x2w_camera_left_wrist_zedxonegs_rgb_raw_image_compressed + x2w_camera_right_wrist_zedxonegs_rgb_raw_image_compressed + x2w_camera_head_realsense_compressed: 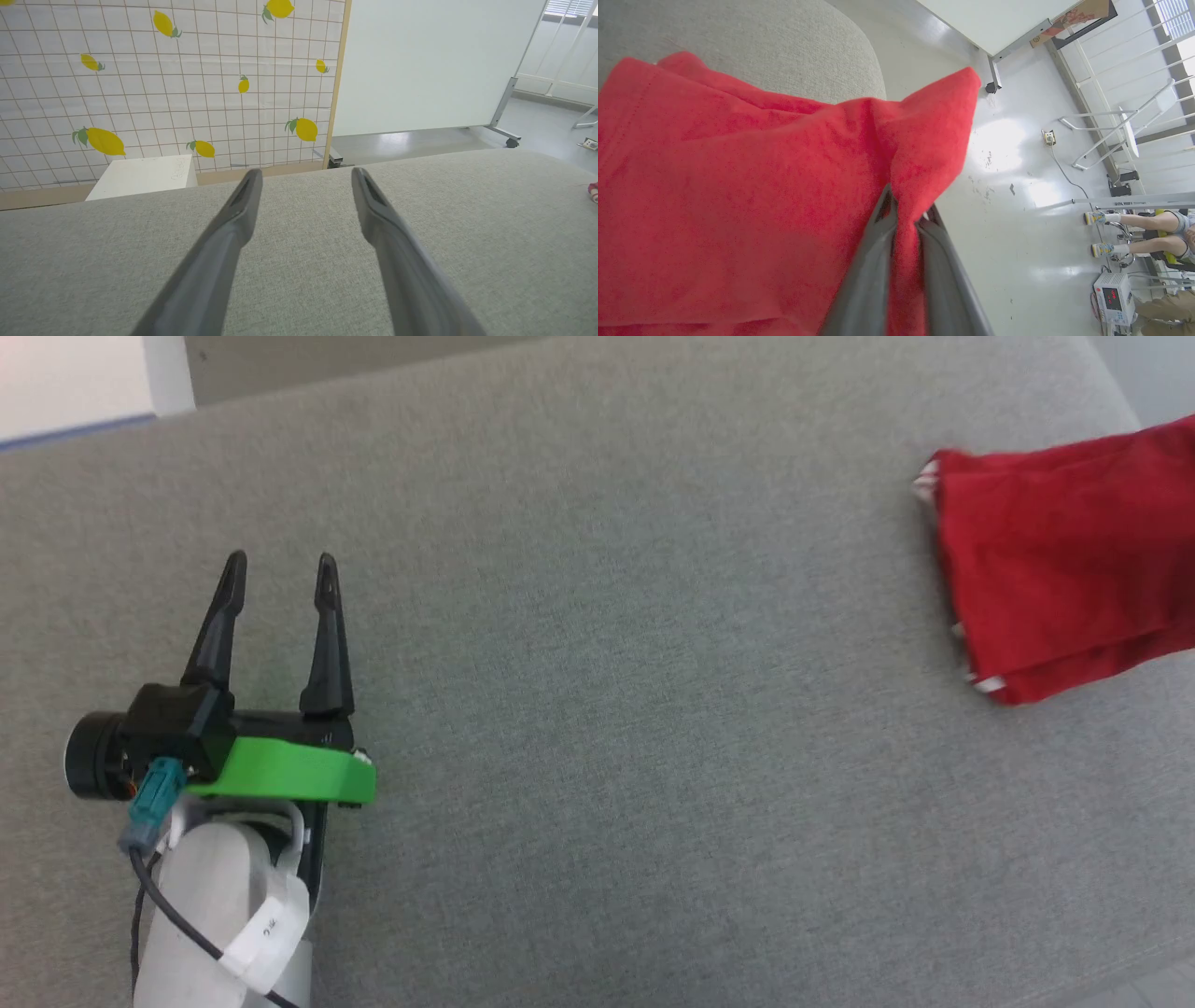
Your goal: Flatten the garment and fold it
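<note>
A broad grey woven-fabric tabletop (299,280) stretched across the room. Beyond its far edge stood a white grid-pattern screen printed with yellow lemons (163,93), a low white box (145,176) and a plain white wheeled partition (430,65). Beside the tabletop, light glared off a glossy pale grey floor (1008,154).

The garment (738,186) between the right gripper's (908,207) jaws was soft, matt red cloth with a fuzzy nap. The left gripper's (280,562) fingers (224,252) were smooth, matt dark plastic; beneath them the desk (607,709) wore coarse grey woven fabric. Beyond the right gripper, the floor (1008,196) shone glossy.
</note>
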Motion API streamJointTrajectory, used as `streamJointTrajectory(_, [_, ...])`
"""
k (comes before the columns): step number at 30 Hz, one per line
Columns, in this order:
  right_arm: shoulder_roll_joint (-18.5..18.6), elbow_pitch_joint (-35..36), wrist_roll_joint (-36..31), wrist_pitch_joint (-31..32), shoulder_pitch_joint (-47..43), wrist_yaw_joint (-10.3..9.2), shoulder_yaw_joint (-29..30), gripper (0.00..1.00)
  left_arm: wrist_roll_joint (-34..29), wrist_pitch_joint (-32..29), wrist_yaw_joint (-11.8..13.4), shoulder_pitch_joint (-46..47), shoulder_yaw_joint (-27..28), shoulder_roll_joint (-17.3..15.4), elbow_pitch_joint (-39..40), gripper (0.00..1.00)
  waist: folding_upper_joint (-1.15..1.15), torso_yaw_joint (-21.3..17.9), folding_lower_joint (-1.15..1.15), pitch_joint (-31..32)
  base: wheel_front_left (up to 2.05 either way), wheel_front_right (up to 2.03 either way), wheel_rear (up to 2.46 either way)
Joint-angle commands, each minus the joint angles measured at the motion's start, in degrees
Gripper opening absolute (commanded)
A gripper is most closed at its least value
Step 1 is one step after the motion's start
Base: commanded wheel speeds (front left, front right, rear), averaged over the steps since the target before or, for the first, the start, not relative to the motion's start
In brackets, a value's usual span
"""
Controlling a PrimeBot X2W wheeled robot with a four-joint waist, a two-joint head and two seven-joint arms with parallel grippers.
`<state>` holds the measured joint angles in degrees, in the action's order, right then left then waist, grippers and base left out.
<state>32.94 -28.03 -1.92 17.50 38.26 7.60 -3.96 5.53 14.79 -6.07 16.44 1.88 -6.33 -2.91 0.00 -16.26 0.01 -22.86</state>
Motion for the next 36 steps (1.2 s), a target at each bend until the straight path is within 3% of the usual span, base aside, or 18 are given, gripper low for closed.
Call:
streamJointTrajectory(1, [-0.2, -1.2, -1.0, -1.2, 1.6, -0.11, 1.3, 0.00, -0.4, 0.2, -0.3, 1.2, -0.2, -0.8, 0.2, 1.00, 0.00, 0.6, -0.01, -3.8, 0.00, 0.00, 0.00])
streamJointTrajectory(8, [-2.0, -6.7, -5.5, -6.5, 3.9, -0.11, 7.9, 0.00, -0.4, 0.2, 0.0, 2.1, -0.6, -1.4, 0.0, 1.00, 0.00, 2.7, -0.01, -5.4, 0.00, 0.00, 0.00])
streamJointTrajectory(9, [-2.3, -7.3, -6.1, -6.8, 4.0, -0.11, 8.8, 0.06, -0.4, 0.2, 0.0, 2.0, -0.6, -1.4, -0.1, 1.00, 0.00, 2.9, -0.01, -5.2, 0.00, 0.00, 0.00])
streamJointTrajectory(10, [-2.8, -8.1, -6.7, -7.3, 3.9, -0.11, 9.6, 0.45, -0.3, 0.2, 0.1, 1.9, -0.6, -1.3, -0.3, 1.00, 0.00, 3.2, -0.01, -4.9, 0.00, 0.00, 0.00])
streamJointTrajectory(11, [-3.3, -8.8, -6.9, -7.3, 3.9, -0.11, 10.7, 1.00, -0.3, 0.2, 0.2, 1.8, -0.7, -1.2, -0.4, 1.00, 0.00, 3.4, -0.01, -4.5, 0.00, 0.00, 0.00])
streamJointTrajectory(17, [-6.5, -9.0, -7.2, -12.0, 1.9, -0.11, 16.6, 1.00, 0.9, 0.2, 0.6, 0.0, -0.8, 0.1, -1.8, 1.00, 0.00, 5.1, -0.01, 1.3, 0.00, 0.00, 0.00])
streamJointTrajectory(23, [-9.4, -4.5, -3.5, -18.2, -4.0, -0.11, 17.8, 1.00, 3.0, 0.2, 0.7, -3.0, -1.2, 1.9, -3.7, 1.00, 0.00, 7.6, -0.01, 8.7, 0.00, 0.00, 0.00])
streamJointTrajectory(28, [-12.6, 3.3, 1.0, -22.1, -10.8, -0.11, 17.6, 1.00, 5.0, 0.2, 0.6, -5.8, -1.8, 2.8, -5.4, 1.00, 0.00, 10.4, -0.01, 14.3, 0.00, 0.00, 0.00])
streamJointTrajectory(36, [-20.4, 19.0, 5.2, -23.2, -23.2, -0.11, 15.9, 1.00, 6.9, 0.2, 0.2, -8.3, -3.1, 3.2, -7.7, 1.00, 0.00, 14.6, -0.01, 18.6, 0.00, 0.00, 0.00])
